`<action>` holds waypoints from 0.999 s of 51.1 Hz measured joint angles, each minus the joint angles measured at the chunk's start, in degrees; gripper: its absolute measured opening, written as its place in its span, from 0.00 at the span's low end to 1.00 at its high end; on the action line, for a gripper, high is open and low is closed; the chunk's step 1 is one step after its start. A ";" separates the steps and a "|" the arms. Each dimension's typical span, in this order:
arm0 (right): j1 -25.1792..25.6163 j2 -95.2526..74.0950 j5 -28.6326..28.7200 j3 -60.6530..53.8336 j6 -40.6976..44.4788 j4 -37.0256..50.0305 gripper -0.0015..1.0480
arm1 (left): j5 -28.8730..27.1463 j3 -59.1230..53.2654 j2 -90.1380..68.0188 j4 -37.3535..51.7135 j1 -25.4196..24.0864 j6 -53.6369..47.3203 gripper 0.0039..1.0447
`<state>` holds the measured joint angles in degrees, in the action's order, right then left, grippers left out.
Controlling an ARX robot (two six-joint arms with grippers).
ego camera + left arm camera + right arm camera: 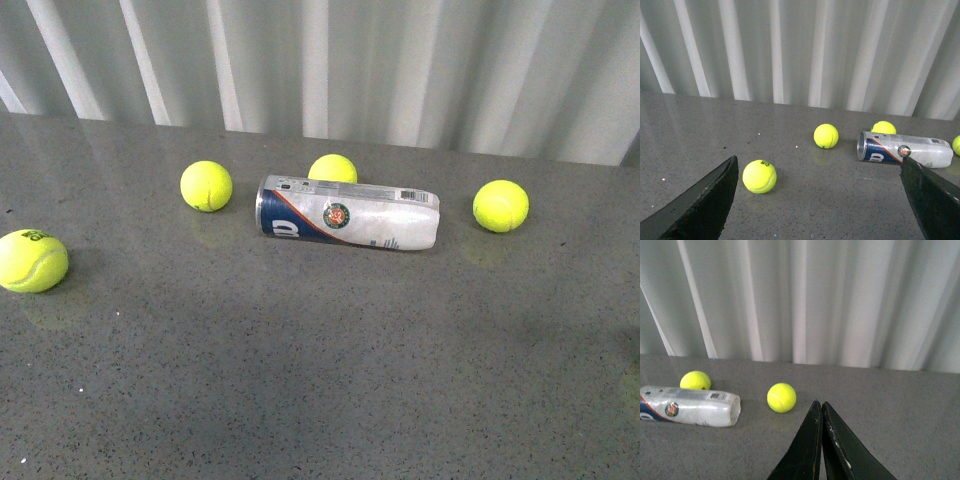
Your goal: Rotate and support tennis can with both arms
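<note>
tennis can [347, 214]: flat on table [300, 390], untouched
left gripper [818, 162]: spread wide
right gripper [820, 404]: pressed together
progress: nothing done yet

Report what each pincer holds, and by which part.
Nothing is held. The left pincer is open and empty, the right pincer shut on nothing; the tennis can lies on its side, untouched.

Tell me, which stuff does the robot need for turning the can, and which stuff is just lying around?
Needed: tennis can, lying on its side; left gripper, open; right gripper, shut.
Just lying around: far-left ball; ball left of the can; ball behind the can; ball right of the can.
</note>
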<state>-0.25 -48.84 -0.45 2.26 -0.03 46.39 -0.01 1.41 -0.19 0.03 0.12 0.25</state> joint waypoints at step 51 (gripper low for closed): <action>0.13 35.23 0.37 -2.01 0.00 -32.59 0.03 | 0.00 0.00 0.00 0.00 0.00 0.00 0.94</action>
<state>-0.12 -13.61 -0.08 0.25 -0.03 13.80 -0.01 1.41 -0.19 0.03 0.12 0.25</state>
